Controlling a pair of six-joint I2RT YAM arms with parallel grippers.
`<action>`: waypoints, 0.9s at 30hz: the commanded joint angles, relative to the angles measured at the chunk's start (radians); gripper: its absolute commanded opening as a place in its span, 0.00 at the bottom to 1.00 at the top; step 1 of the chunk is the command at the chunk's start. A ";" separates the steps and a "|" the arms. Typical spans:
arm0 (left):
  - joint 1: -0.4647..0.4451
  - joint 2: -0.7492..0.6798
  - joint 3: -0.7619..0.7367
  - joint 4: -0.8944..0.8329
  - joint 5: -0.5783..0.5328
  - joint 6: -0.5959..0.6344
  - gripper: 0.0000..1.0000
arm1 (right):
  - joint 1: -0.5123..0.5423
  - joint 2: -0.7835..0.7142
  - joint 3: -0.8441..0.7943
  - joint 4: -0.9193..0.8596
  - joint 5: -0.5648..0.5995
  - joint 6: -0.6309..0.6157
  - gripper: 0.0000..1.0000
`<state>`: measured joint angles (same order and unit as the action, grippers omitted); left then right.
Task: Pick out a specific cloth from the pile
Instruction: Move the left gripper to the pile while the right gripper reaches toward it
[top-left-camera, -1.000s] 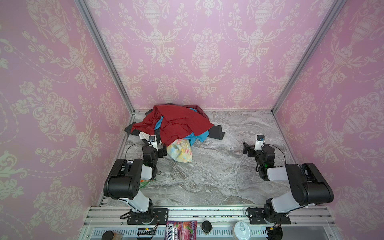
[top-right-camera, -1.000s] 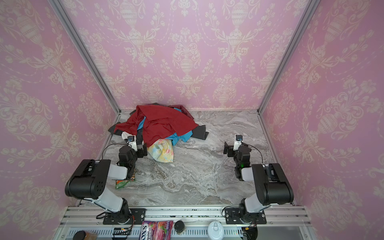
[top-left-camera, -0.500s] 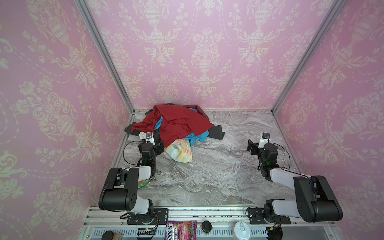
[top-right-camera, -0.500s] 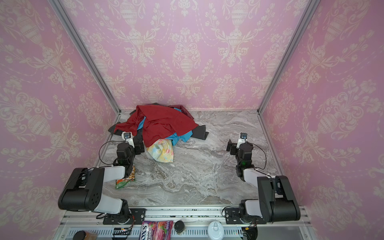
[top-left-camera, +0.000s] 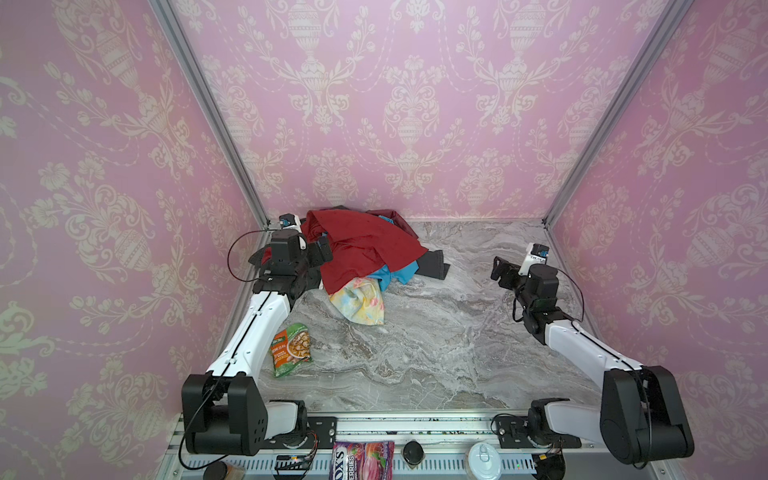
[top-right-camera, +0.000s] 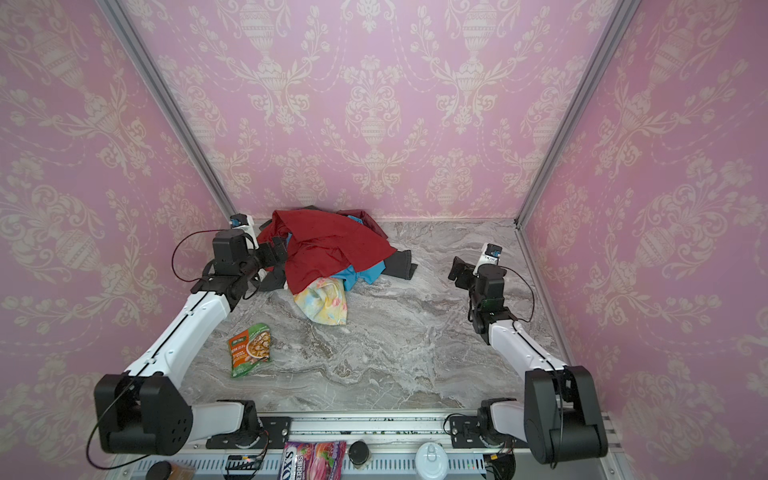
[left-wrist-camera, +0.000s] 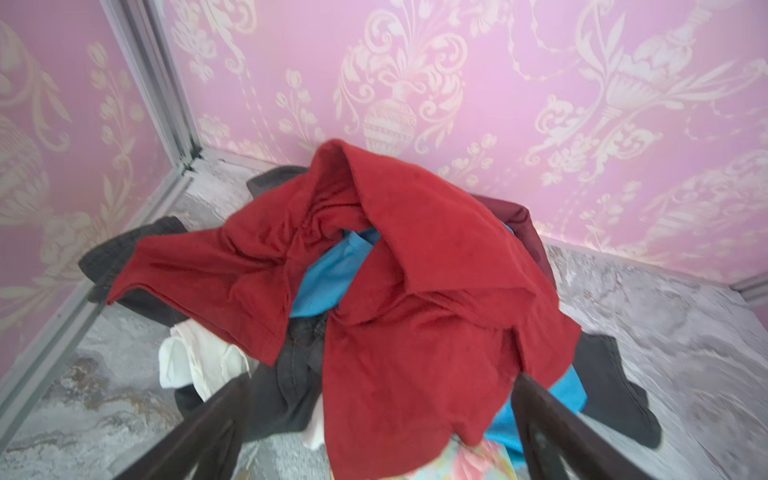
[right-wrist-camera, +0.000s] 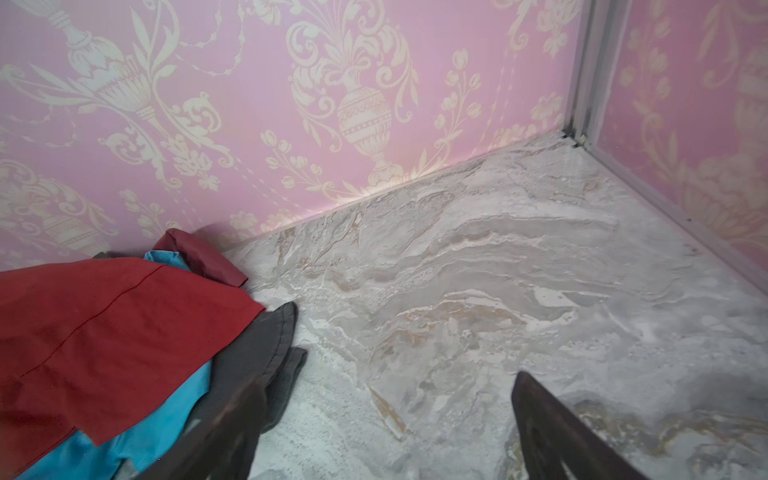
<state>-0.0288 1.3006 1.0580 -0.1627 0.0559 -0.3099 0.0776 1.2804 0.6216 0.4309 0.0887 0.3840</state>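
Note:
The pile (top-left-camera: 361, 257) lies at the back left of the marble table, with a large red cloth (top-right-camera: 332, 249) draped over it. The turquoise cloth (top-left-camera: 395, 275) pokes out from under the red one on the pile's right and also shows in a fold in the left wrist view (left-wrist-camera: 332, 278). My left gripper (top-left-camera: 324, 249) is open at the pile's left side; the red cloth lies beyond its spread, empty fingers (left-wrist-camera: 216, 428). Open as well, my right gripper (top-left-camera: 498, 270) hovers over bare table right of the pile, and the cloth's edge (right-wrist-camera: 166, 424) shows beside it.
A pastel floral cloth (top-left-camera: 359, 301) spills from the pile's front. A dark grey cloth (top-left-camera: 434, 266) sticks out to its right. A green and orange snack packet (top-left-camera: 291, 349) lies by the left arm. Pink walls close in three sides. Small items sit on the front rail (top-left-camera: 415, 428).
Both arms have lifted their grippers. The left gripper has risen at the pile's left side, uncovering the snack packet. The right gripper has moved up, still apart from the pile.

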 joint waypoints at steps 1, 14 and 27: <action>-0.013 0.001 0.048 -0.293 0.135 -0.024 0.99 | 0.063 0.037 0.064 -0.093 -0.066 0.097 0.92; -0.013 0.017 -0.016 -0.326 0.072 -0.027 0.96 | 0.363 0.281 0.284 -0.162 -0.089 0.166 0.83; 0.037 -0.017 -0.077 -0.275 0.010 -0.022 0.92 | 0.531 0.577 0.543 -0.221 -0.090 0.192 0.67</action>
<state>-0.0143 1.3144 1.0004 -0.4496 0.1085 -0.3252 0.5945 1.8175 1.1179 0.2420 0.0032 0.5549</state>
